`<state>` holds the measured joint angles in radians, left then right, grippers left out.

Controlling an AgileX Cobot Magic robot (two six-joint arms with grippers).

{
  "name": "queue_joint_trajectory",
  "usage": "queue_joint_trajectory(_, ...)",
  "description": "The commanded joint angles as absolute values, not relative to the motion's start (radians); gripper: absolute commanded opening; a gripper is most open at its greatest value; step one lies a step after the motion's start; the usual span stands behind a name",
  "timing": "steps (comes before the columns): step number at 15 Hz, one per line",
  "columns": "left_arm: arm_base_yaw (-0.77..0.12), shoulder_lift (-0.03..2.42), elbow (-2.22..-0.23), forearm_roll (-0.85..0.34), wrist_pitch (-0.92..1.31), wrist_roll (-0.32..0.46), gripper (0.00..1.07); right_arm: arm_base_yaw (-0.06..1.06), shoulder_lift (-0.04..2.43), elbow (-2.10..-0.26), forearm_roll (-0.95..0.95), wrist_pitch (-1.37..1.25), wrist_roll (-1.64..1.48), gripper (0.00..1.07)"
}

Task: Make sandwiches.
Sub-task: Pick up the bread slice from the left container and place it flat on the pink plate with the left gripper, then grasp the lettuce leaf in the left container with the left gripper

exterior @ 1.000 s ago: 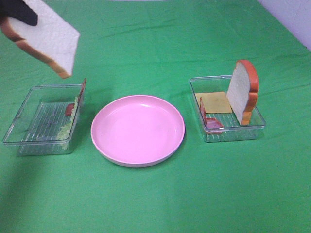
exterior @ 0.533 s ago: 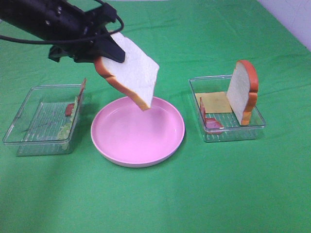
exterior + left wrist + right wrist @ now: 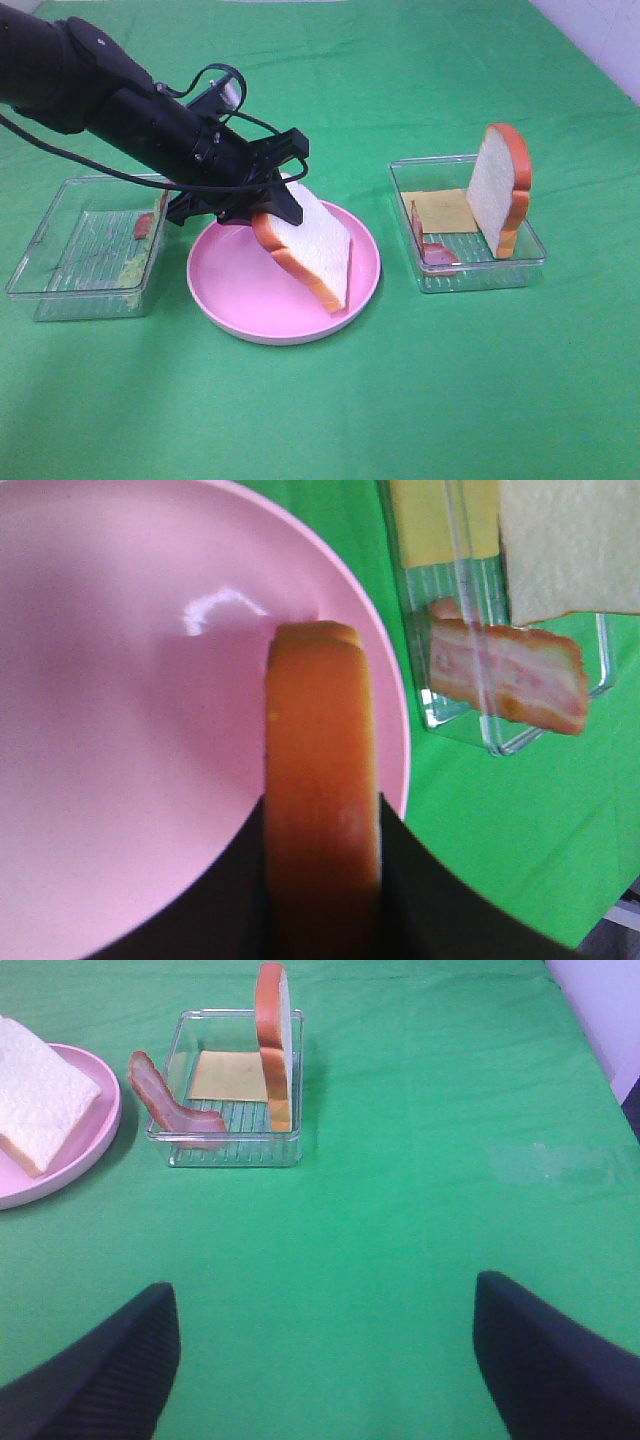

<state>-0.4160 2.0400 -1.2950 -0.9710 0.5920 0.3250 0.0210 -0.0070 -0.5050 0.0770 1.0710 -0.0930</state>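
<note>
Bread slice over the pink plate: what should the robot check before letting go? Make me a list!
1. The bread slice is over the pink plate: ok.
2. The left gripper is shut on its crust: ok.
3. Slice lying flat: not ok, it is tilted.
4. Lower edge touching the plate: cannot tell.
5. The right gripper is out of the way, open above the green cloth: ok.

The left gripper point(image 3: 272, 203) has swung in from the far left and come down over the pink plate point(image 3: 225, 285). Its tilted bread slice point(image 3: 312, 250) now seems to touch the plate's floor.
</note>
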Motion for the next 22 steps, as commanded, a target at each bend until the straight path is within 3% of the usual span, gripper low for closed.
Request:
queue_joint_trajectory(1,-0.421,2.069,-1.290,-0.991,0.586,0.315,0.20,0.019,-0.020,-0.504,0.082,1.059,-0.106,0.76)
queue_joint_trajectory(2,-0.421,2.063,-1.299,-0.967,0.590,0.322,0.53,0.019,-0.020,-0.504,0.082,1.059,-0.106,0.76)
queue_joint_trajectory(5,-0.421,2.030,-1.332,-0.856,0.593,0.321,0.82,0.019,-0.020,-0.504,0.082,1.059,-0.106,0.76)
queue_joint_trajectory(8,-0.421,1.975,-1.363,-0.727,0.607,0.265,0.82,0.019,-0.020,-0.504,0.082,1.059,-0.106,0.76)
queue_joint_trajectory(9,-0.421,1.928,-1.375,-0.640,0.621,0.194,0.82,0.019,-0.020,-0.504,0.082,1.059,-0.106,0.76)
queue_joint_trajectory(12,-0.421,1.890,-1.409,-0.521,0.682,0.108,0.82,0.019,-0.020,-0.504,0.082,1.059,-0.106,0.76)
queue_joint_trajectory(15,-0.421,1.844,-1.455,-0.319,0.813,-0.046,0.82,0.019,-0.020,-0.504,0.082,1.059,-0.106,0.76)
queue_joint_trajectory(17,-0.421,1.839,-1.505,-0.144,0.993,-0.200,0.82,0.019,-0.020,-0.504,0.082,1.059,-0.106,0.76)
queue_joint_trajectory(22,-0.421,1.870,-1.504,0.055,1.135,-0.321,0.81,0.019,-0.020,-0.504,0.083,1.059,-0.106,0.76)
